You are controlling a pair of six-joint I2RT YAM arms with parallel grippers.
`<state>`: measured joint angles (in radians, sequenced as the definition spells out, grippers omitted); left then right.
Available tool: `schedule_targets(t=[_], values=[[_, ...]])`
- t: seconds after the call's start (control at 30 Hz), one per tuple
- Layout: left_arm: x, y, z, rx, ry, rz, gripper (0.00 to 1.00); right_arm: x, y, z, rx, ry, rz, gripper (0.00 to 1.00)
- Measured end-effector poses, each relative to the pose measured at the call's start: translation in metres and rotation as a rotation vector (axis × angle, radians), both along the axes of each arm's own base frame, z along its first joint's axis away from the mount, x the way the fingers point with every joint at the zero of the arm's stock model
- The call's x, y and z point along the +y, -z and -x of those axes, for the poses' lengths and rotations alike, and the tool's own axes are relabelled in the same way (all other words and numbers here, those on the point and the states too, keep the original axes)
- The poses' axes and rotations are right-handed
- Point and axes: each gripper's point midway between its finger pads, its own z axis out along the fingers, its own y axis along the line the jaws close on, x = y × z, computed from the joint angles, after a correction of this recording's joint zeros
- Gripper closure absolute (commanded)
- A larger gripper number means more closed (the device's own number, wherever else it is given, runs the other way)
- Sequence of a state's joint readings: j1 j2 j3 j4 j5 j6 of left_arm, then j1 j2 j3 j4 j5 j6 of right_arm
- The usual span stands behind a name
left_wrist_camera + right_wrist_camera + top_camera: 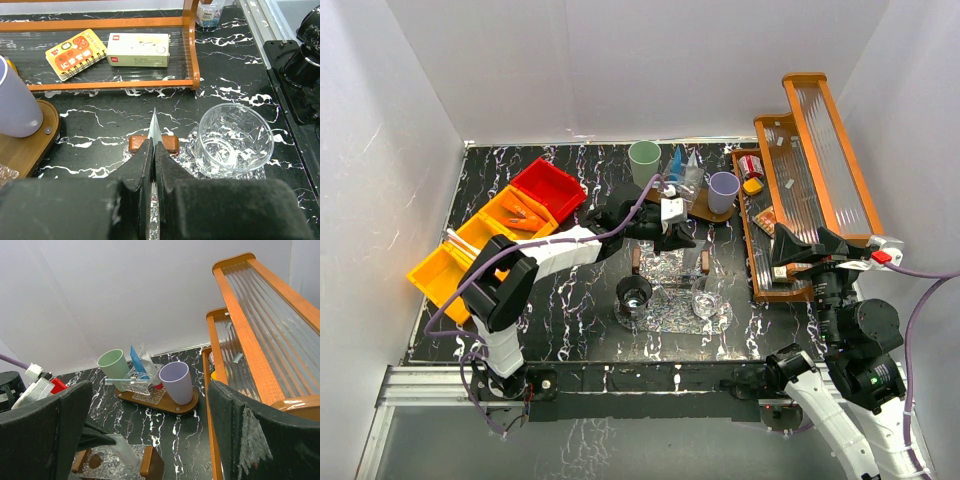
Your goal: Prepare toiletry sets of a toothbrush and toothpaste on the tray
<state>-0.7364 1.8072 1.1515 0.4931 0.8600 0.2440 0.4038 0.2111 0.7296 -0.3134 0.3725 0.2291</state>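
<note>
My left gripper [678,237] is shut on a pale silvery tapered tube [154,126] and holds it above the far wooden handle [170,142] of the glass tray [670,270]. The tube also shows in the right wrist view [122,450]. On the tray stand a clear glass cup [234,140] and a dark cup [634,293]. At the back, a wooden oval base [175,405] carries a green cup [114,366], a lilac cup [175,382], a blue tube [136,360] and a toothbrush [122,381] on a clear holder. My right gripper [802,250] is open and empty, at the right.
A three-tier wooden shelf rack [800,190] stands along the right side, holding a yellow notebook [76,52] and a white box [138,50]. Red [548,190], orange [515,212] and yellow [445,268] bins sit at the left.
</note>
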Motion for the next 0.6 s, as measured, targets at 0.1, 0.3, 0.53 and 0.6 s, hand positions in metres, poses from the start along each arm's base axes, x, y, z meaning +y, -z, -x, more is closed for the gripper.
schedule_targets(t=[0.1, 0.3, 0.53, 0.6], values=[[0.0002, 0.0023, 0.0002, 0.002, 0.0, -0.003, 0.98, 0.0, -0.0001, 0.0, 0.0, 0.0, 0.0, 0.02], [0.0004, 0.0032, 0.0001, -0.008, 0.001, 0.001, 0.72, -0.0005, 0.0, 0.0, 0.0, 0.003, -0.001, 0.02], [0.0055, 0.0104, 0.0014, -0.013, -0.014, -0.019, 0.52, -0.0006, 0.0, -0.0001, 0.0, 0.003, -0.001, 0.02], [0.0083, 0.0076, 0.0004, -0.027, -0.029, -0.024, 0.47, -0.0006, 0.0, -0.0001, 0.0, 0.003, -0.001, 0.02]])
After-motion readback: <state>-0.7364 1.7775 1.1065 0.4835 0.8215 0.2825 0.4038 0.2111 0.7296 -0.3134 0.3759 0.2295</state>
